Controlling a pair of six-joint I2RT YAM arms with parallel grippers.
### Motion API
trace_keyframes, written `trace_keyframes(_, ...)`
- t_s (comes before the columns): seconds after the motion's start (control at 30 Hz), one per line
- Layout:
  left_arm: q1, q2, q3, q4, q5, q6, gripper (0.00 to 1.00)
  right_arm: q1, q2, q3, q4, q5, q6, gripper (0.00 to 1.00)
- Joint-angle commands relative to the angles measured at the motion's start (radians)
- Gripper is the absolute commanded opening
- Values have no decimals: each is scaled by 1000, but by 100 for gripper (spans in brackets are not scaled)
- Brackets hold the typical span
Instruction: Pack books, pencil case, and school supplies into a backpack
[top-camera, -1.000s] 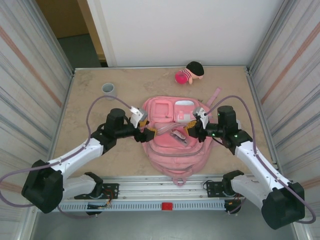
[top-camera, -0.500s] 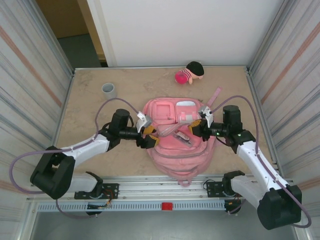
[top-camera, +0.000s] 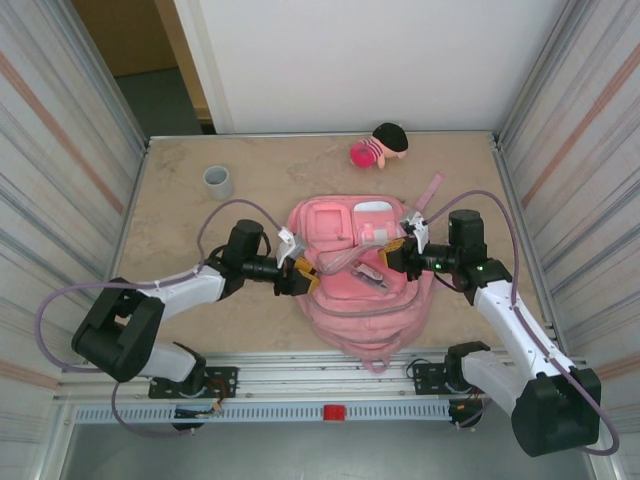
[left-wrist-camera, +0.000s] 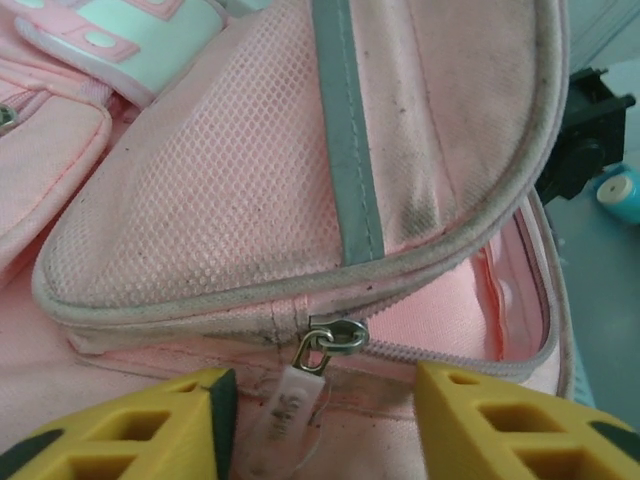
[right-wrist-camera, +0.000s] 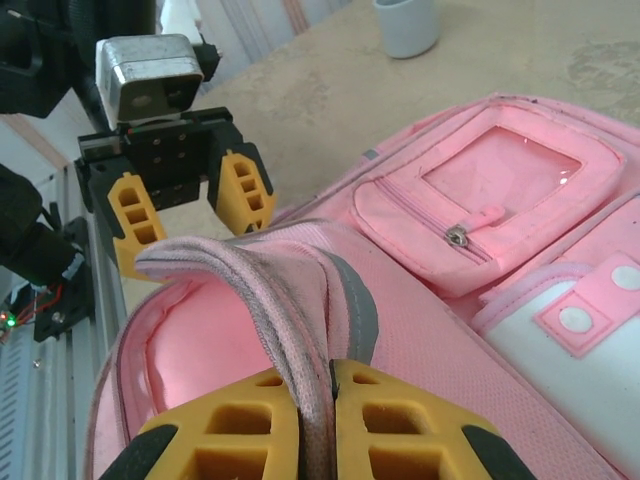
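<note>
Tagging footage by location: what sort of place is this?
Probably a robot lab test cell, not a home: two arms bolted to an aluminium rail, ribbed wall panels enclosing a beige tabletop, and a pink backpack laid out as a prop.

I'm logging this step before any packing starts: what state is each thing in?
backpack: lying flat, main zip partly open, flap lifted.
left gripper: open.
right gripper: shut on the backpack's flap edge.
zip pull: between the left gripper's jaws, not yet pinched.
cup: upright.
doll: lying down.
</note>
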Motion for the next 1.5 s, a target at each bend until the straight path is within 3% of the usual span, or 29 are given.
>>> trace_keyframes(0.0,-4,-14,9,10,71,-5,37,-12,-5,50,49,4,42,0)
trace_keyframes(0.17,-12,-67,-19,2,52,-4,20,-13,11,46,77,59,79,0)
trace_keyframes(0.33,-14,-94,-23,-21,31,0,12,-11,29,53,95,98,114,0)
trace_keyframes(0.43,-21,-93,-22,-29,7,6,12,-11,29,50,118,82,131,0)
trace_keyframes(0.53,-30,-73,-22,-36,-18,10,24,-12,29,46,133,65,138,0)
trace_keyframes(0.63,-39,-51,-18,-37,-20,11,26,-10,29,47,131,65,138,0)
trace_keyframes(0.9,-59,-112,-16,-88,-72,-15,6,1,12,16,191,154,219,0)
trace_keyframes(1.13,-95,-241,-47,-90,-135,-124,1,70,-14,-81,402,378,336,0)
trace_keyframes(1.33,-141,-297,-39,-146,-207,-135,1,125,-34,-65,371,347,287,0)
trace_keyframes(1.37,-141,-299,-35,-154,-240,-143,0,136,-43,-56,333,349,276,3)
trace_keyframes(1.47,-141,-303,-24,-180,-327,-148,0,149,-97,-25,186,361,323,34)
